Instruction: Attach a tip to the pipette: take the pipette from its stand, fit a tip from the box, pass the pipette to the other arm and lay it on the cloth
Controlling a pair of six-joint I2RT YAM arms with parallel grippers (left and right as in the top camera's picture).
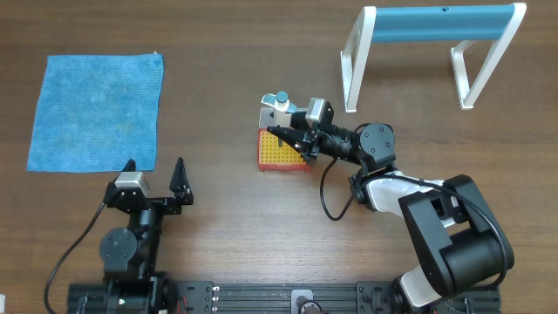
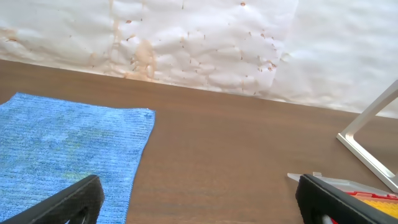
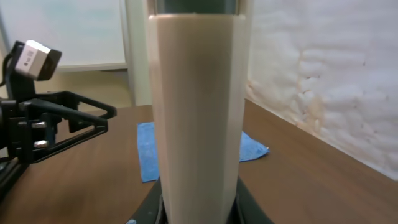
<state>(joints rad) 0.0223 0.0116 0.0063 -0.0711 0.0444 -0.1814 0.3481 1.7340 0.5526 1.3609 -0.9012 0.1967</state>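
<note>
Brown table point(image 1: 227, 235) under a white wall point(image 2: 249, 37); left gripper point(image 1: 154, 163) gapes, right gripper point(image 1: 286, 124) clamps the pipette point(image 1: 280, 109).

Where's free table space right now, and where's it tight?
Free: bare table between cloth and tip box; also between stand and right arm. Tight: around the tip box, where the right gripper holds the pipette.

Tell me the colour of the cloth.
Blue; the cloth shows best in the top view.
</note>
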